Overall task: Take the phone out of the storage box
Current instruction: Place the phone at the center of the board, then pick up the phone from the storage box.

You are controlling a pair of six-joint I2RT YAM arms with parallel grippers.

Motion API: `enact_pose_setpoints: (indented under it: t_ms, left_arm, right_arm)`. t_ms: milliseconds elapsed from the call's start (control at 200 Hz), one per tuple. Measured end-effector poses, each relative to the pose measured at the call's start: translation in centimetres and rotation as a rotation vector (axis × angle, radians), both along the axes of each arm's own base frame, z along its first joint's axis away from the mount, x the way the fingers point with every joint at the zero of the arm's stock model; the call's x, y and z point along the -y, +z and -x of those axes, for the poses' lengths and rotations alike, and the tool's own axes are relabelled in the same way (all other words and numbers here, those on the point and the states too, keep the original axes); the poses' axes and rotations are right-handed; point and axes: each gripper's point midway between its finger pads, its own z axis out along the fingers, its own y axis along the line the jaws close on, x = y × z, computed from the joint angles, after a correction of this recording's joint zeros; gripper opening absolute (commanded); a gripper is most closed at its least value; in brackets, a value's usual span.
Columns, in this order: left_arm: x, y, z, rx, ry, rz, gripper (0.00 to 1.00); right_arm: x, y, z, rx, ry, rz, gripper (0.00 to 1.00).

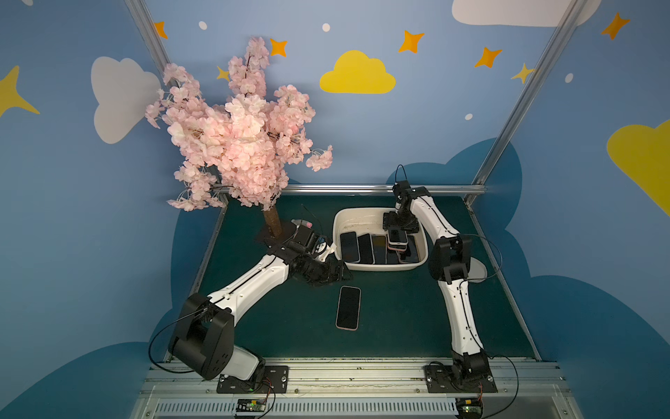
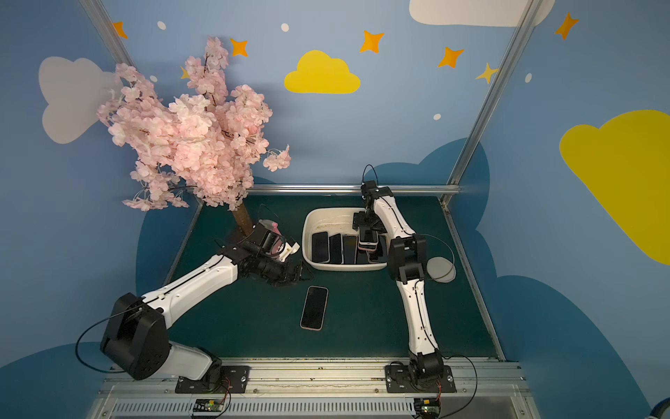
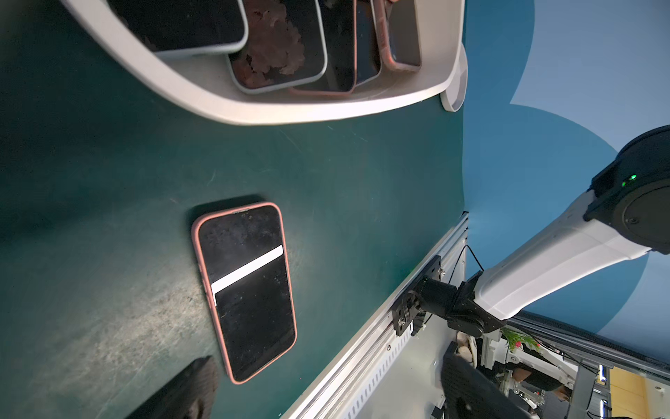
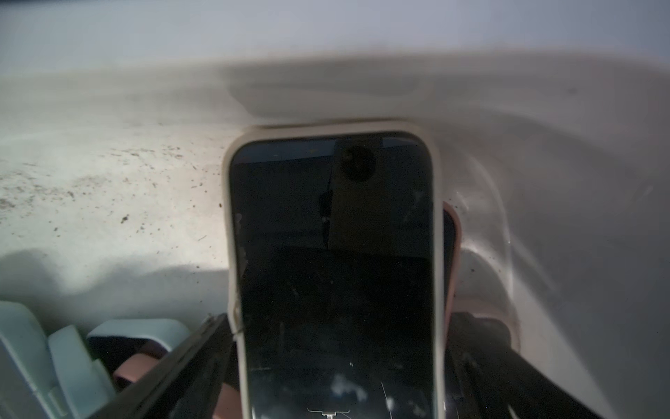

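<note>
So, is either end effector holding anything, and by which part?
The right end effector holds the cream-cased phone across its width; the left end effector is empty.

Soft, even light from above; one wrist view is dim and smeared.

In both top views the storage box [image 1: 380, 267] [image 2: 348, 267] is sharp and evenly lit. In the left wrist view the wide lens bows the box's rim. A pink-cased phone [image 3: 246, 294] near the box bears a white strip of glare and drops a dark shadow toward the box on the green mat [image 3: 108, 217]. Inside the box, the right wrist view is dim and blurred, and a cream-cased phone [image 4: 333, 272] mirrors the camera.
</note>
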Motion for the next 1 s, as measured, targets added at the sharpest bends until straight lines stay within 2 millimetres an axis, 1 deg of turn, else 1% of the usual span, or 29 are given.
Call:
enact_pose_setpoints:
  t_ms: [95,185,260,315,446,546,831,926,1001]
  left_arm:
    - [-0.4,0.1,0.2,-0.006,0.008,-0.007,1.0]
    - [-0.7,0.7,0.2,0.006,0.019,-0.004,1.0]
    - [-1.0,1.3,0.2,0.025,0.027,0.003,1.0]
    - [-1.2,1.5,0.3,0.03,0.033,0.007,1.0]
    - [-1.6,1.2,0.7,0.017,0.049,0.004,1.0]
    - [-1.7,0.8,0.8,0.001,0.057,0.001,1.0]
    - [-1.5,1.2,0.3,0.011,0.073,0.018,1.0]
    - [-1.3,1.4,0.0,0.018,0.081,0.029,1.0]
    - [-1.1,1.7,-0.2,0.025,0.084,0.045,1.0]
  right_arm:
    - [0.2,-0.1,-0.1,0.004,-0.004,0.012,0.97]
    - [0.2,-0.2,-0.2,0.008,-0.003,0.021,0.95]
    - [0.2,-0.3,-0.2,0.01,0.0,0.03,0.89]
    - [0.2,-0.4,-0.2,0.012,0.0,0.041,0.81]
    - [0.3,-0.4,-0.3,0.015,0.002,0.051,0.76]
    - [0.3,-0.4,-0.3,0.016,0.002,0.053,0.75]
    - [0.3,-0.1,-0.3,0.019,0.002,0.048,0.74]
    - [0.2,0.7,-0.3,0.027,0.001,0.031,0.74]
    - [0.0,2.1,-0.2,0.045,0.004,0.007,0.74]
